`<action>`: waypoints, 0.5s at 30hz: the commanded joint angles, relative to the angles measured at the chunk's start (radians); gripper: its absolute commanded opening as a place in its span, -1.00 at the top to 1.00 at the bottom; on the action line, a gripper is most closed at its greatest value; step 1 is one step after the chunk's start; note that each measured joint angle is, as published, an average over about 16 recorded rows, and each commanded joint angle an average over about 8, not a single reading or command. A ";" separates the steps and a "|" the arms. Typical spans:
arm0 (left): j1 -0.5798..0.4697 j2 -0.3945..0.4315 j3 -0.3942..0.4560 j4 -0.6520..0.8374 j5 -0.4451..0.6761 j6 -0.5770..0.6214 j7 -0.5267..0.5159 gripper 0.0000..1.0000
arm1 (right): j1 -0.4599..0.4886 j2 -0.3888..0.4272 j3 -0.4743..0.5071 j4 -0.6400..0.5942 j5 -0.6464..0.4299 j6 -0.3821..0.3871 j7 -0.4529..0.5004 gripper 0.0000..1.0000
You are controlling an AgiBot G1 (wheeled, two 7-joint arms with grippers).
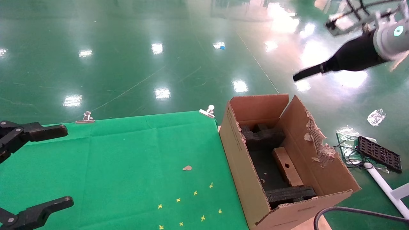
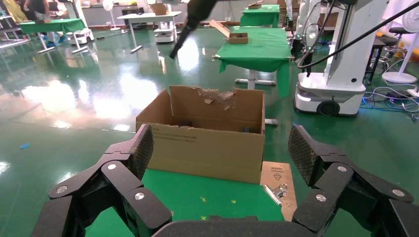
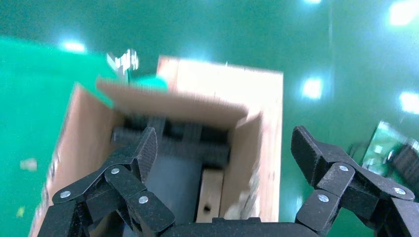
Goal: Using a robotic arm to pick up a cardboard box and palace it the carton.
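The carton (image 1: 255,179) stands at the right edge of the green tabletop (image 1: 127,159), its flaps up and the right flap torn. Inside, black foam (image 1: 263,135) fills the far end and another foam piece (image 1: 289,194) lies at the near end. The cardboard box (image 1: 287,166) lies in the carton between them, against the right wall, its round hole facing up. The right pincer (image 3: 222,148) hangs wide and empty above the carton. The left pincer (image 2: 220,148) hovers wide and empty over the tabletop's left side, well apart from the carton.
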 commanded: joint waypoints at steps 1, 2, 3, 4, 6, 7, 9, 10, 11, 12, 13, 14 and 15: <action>0.000 0.000 0.000 0.000 0.000 0.000 0.000 -1.00 | 0.029 0.009 0.005 0.009 0.006 0.008 -0.012 -1.00; 0.000 0.000 0.000 0.000 0.000 0.000 0.000 -1.00 | 0.032 0.012 0.009 0.015 0.009 0.010 -0.016 -1.00; 0.000 0.000 0.000 0.000 0.000 0.000 0.000 -1.00 | 0.032 0.015 0.015 0.023 0.013 0.010 -0.020 -1.00; 0.000 0.000 0.000 0.000 0.000 0.000 0.000 -1.00 | 0.029 0.018 0.024 0.034 0.019 0.010 -0.026 -1.00; 0.000 0.000 0.000 0.000 0.000 0.000 0.000 -1.00 | 0.012 0.025 0.047 0.059 0.034 0.008 -0.039 -1.00; 0.000 0.000 0.001 0.001 0.000 0.000 0.000 -1.00 | -0.002 0.028 0.062 0.073 0.044 0.004 -0.047 -1.00; 0.000 0.000 0.001 0.001 0.000 0.000 0.000 -1.00 | -0.037 0.035 0.095 0.106 0.065 -0.003 -0.064 -1.00; 0.000 0.000 0.001 0.001 0.000 0.000 0.001 -1.00 | -0.057 0.039 0.114 0.126 0.077 -0.008 -0.074 -1.00; 0.000 0.000 0.001 0.001 0.000 0.000 0.001 -1.00 | -0.076 0.043 0.133 0.144 0.089 -0.012 -0.083 -1.00; 0.000 0.000 0.001 0.001 0.000 0.000 0.001 -1.00 | -0.095 0.047 0.152 0.163 0.102 -0.017 -0.093 -1.00; 0.000 0.000 0.001 0.001 0.000 0.000 0.001 -1.00 | -0.115 0.051 0.170 0.182 0.114 -0.021 -0.102 -1.00; 0.000 0.000 0.001 0.001 0.000 0.000 0.001 -1.00 | -0.135 0.055 0.190 0.201 0.126 -0.025 -0.112 -1.00; 0.000 0.000 0.001 0.001 0.000 0.000 0.001 -1.00 | -0.154 0.059 0.209 0.220 0.138 -0.030 -0.122 -1.00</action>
